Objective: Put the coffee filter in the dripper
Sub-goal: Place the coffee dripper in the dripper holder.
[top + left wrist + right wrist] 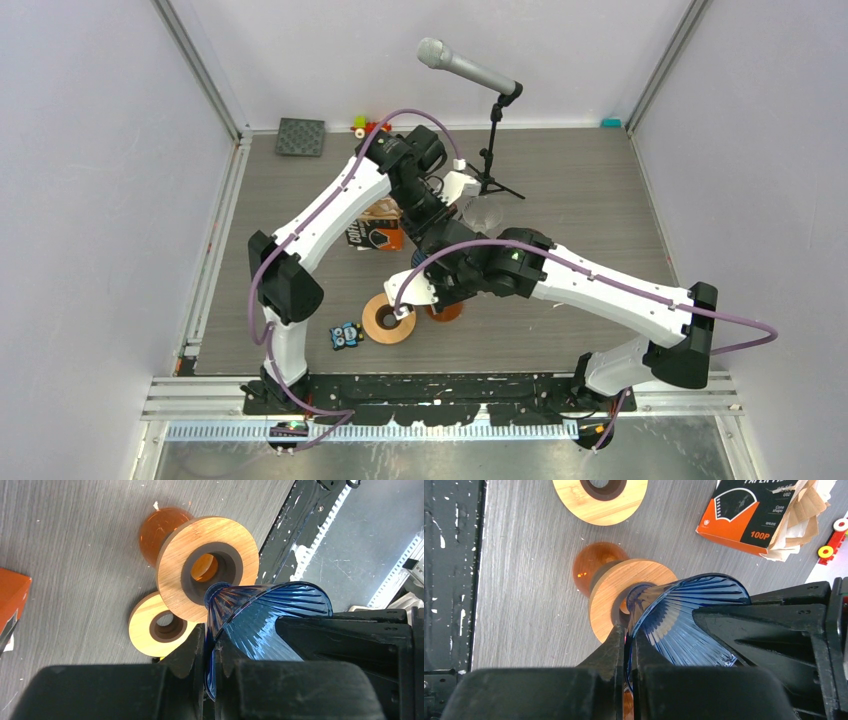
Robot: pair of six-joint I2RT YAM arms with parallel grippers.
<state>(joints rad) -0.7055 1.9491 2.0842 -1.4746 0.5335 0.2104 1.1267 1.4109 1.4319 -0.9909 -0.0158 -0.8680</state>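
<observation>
Dripper [684, 615] seemingly in right hand [628, 641]

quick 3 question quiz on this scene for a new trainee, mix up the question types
1. True or false: the right gripper is empty.
2. What colour is the ribbed dripper pinched by its rim in that gripper? A orange, B blue, C clear.
3. Fill in: the left wrist view shows ___ wooden rings.

Key: 1 false, since it is shut on the dripper's rim. 2 B. 3 two, one raised over an orange piece and one flat on the table.
</observation>
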